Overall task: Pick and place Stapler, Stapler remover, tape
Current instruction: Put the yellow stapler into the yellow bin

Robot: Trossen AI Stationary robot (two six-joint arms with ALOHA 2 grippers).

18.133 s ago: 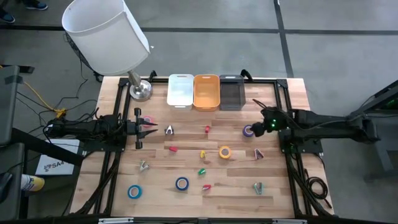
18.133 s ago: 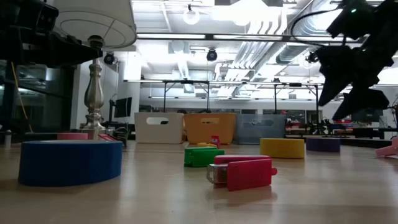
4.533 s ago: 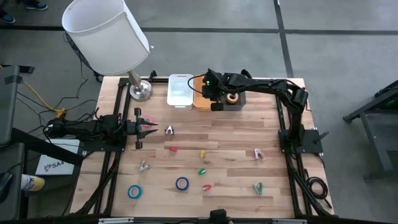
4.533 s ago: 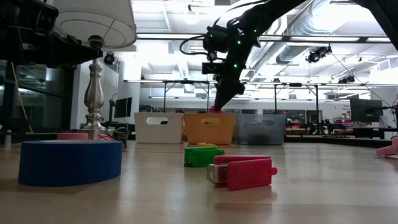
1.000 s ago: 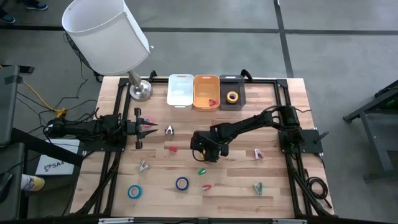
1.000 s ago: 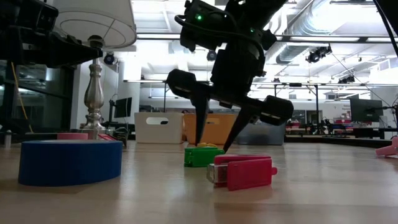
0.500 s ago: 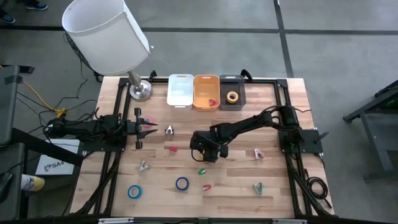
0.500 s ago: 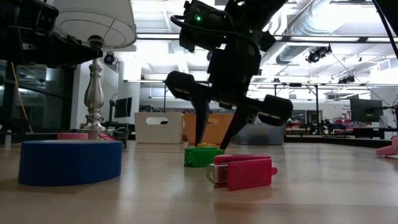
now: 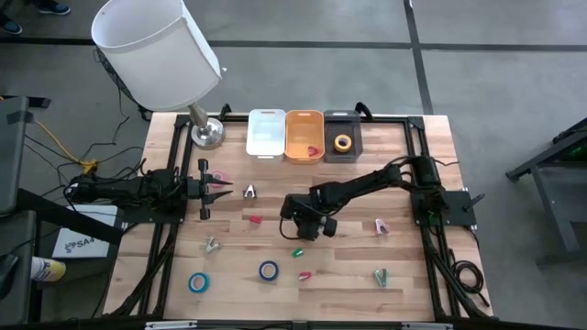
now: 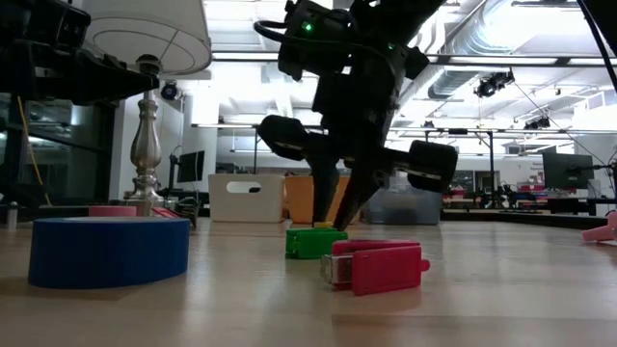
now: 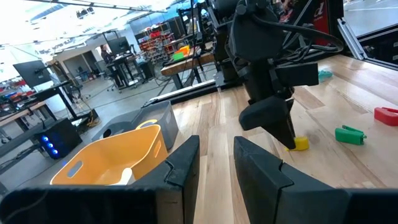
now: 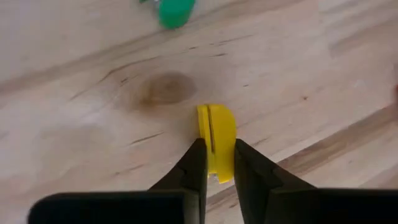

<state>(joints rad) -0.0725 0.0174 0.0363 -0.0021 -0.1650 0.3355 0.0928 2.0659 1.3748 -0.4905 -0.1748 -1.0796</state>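
A small yellow stapler (image 12: 216, 127) lies on the wooden table's middle, with my right gripper (image 12: 216, 167) shut on it from above; the left wrist view shows it too (image 11: 299, 144). In the high view the right gripper (image 9: 303, 226) covers it. A green stapler (image 9: 296, 251) and a red stapler (image 9: 304, 274) lie nearer the front edge. Tape rolls lie at the front left (image 9: 198, 281) and front middle (image 9: 268, 270). My left gripper (image 9: 220, 189) waits at the table's left, narrowly open with nothing in it. My right gripper pinches the yellow stapler's two long sides (image 12: 217, 152) between its two fingers, near one end. The fingers point down from above and stand across the stapler's width. The stapler lies flat on the table.
White (image 9: 266, 134), orange (image 9: 304, 136) and grey (image 9: 342, 157) bins stand at the far edge; a yellow tape roll (image 9: 342, 143) is in the grey one. Staple removers (image 9: 249, 192) (image 9: 212, 244) (image 9: 381, 274) lie scattered. A lamp (image 9: 160, 50) stands far left.
My right gripper's fingers stood apart on either side of the yellow stapler a second ago and have shut on it. The arm has stayed over the same spot, and the stapler has kept its place on the table.
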